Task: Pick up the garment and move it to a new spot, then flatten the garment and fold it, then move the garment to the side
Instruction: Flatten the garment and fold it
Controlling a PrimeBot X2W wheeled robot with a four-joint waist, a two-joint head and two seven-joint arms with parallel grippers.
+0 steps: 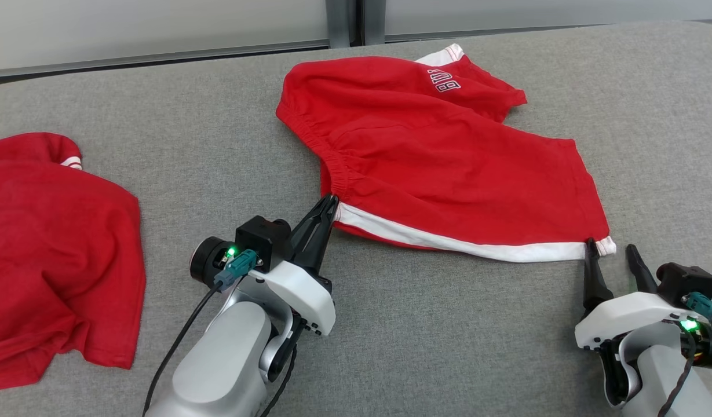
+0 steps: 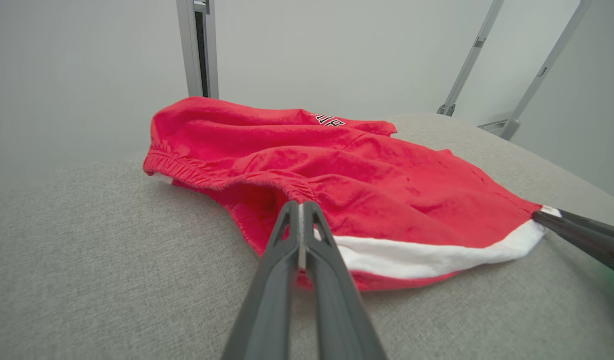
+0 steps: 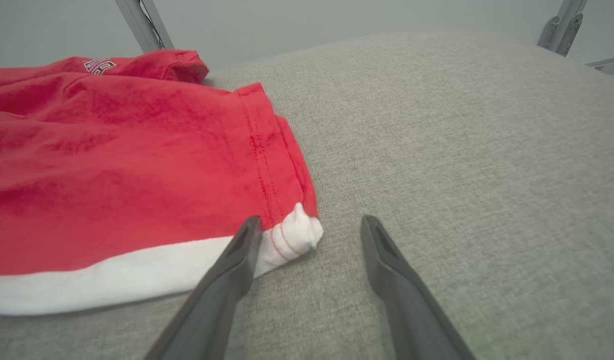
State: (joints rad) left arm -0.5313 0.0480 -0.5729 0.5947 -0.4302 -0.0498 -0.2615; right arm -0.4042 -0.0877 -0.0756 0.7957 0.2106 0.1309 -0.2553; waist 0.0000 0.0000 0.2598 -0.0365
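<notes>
The garment (image 1: 437, 162), red shorts with a white side stripe and white lettering, lies spread on the grey padded surface (image 1: 448, 336). My left gripper (image 1: 331, 201) is shut on its near-left corner, where the elastic waistband meets the stripe; the left wrist view shows the garment (image 2: 366, 185) with the closed tips of my left gripper (image 2: 302, 205) pinching fabric. My right gripper (image 1: 612, 248) stands open at the near-right hem corner. In the right wrist view the white corner of the garment (image 3: 112, 165) lies just inside the left finger of my right gripper (image 3: 310, 222), the other finger on bare cloth.
A second red garment (image 1: 54, 249) with white trim lies crumpled at the left edge of the surface. One dark finger (image 2: 581, 237) of my right gripper shows in the left wrist view. A pale wall with metal posts (image 1: 344, 20) runs behind the far edge.
</notes>
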